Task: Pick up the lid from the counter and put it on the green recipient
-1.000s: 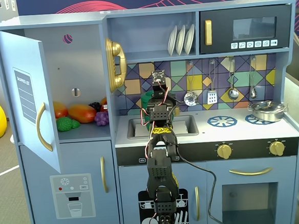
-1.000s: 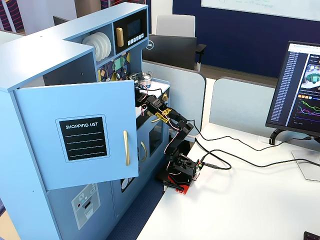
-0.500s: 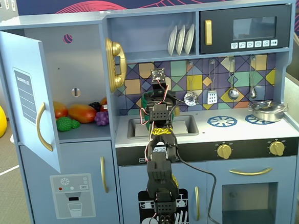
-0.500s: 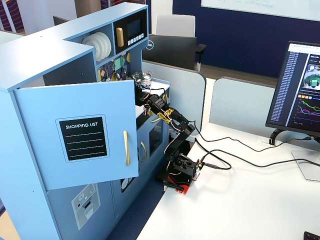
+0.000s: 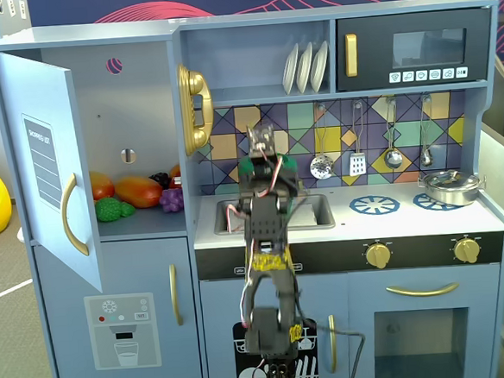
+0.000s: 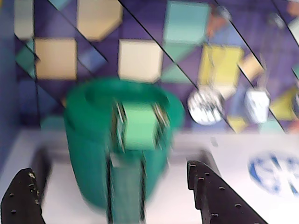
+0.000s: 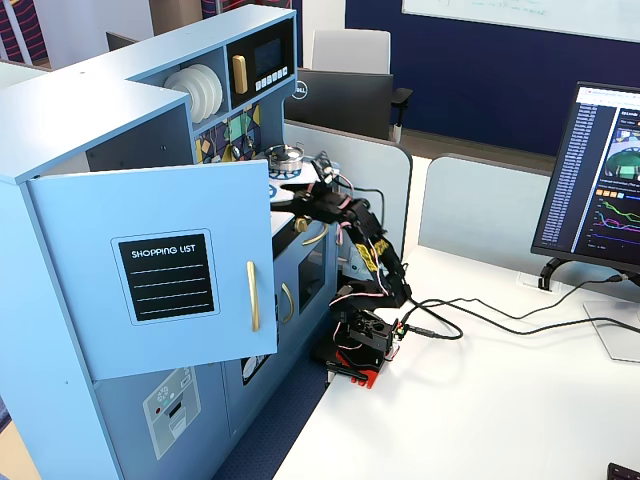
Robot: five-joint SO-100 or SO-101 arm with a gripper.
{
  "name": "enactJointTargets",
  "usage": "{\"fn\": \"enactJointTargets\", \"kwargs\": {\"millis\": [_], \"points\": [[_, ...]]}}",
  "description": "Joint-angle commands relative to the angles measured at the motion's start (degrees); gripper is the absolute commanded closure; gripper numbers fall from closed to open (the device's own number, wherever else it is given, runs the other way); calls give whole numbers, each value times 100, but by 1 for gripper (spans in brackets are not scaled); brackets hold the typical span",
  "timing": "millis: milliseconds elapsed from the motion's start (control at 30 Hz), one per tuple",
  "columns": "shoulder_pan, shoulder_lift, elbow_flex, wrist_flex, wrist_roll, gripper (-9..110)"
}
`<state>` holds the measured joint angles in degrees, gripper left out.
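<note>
The green recipient (image 6: 93,154) is a green pot with its handle (image 6: 127,191) pointing at the wrist camera. It stands in the sink by the tiled backsplash, blurred. In a fixed view only green bits of it (image 5: 288,163) show behind the arm. My gripper (image 6: 110,170) is open and empty, with its black fingers (image 6: 215,196) on either side of the pot and short of it. In a fixed view the gripper (image 5: 262,145) is raised over the sink. I cannot pick out a separate lid. A silver metal pot (image 5: 449,186) sits on the right burner.
The sink (image 5: 318,212) lies under the arm. Ladles and a spatula (image 5: 358,160) hang on the backsplash. The fridge door (image 5: 47,160) stands open at the left with toy food (image 5: 135,193) inside. The arm's base (image 7: 360,345) stands on a white desk with cables.
</note>
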<state>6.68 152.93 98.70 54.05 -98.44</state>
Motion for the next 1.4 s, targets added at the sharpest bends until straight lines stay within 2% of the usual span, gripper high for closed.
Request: {"fn": "enactJointTargets", "kwargs": {"millis": [0, 233, 367, 433, 533, 600, 700, 833, 1000, 1367], "points": [[0, 598, 1125, 396, 62, 75], [-299, 1362, 4658, -396, 527, 101], [-501, 1107, 5959, -571, 650, 101], [-721, 1107, 6486, -782, 1257, 102], [-756, 1433, 7277, -1046, 1318, 102], [-835, 1644, 7295, -501, 1749, 102], [-844, 2039, 7286, 580, 1397, 101], [-958, 2909, 7295, 2101, 1538, 101], [-923, 2909, 7295, 3243, 1292, 100], [-536, 2918, 7295, 3375, 1195, 100]]}}
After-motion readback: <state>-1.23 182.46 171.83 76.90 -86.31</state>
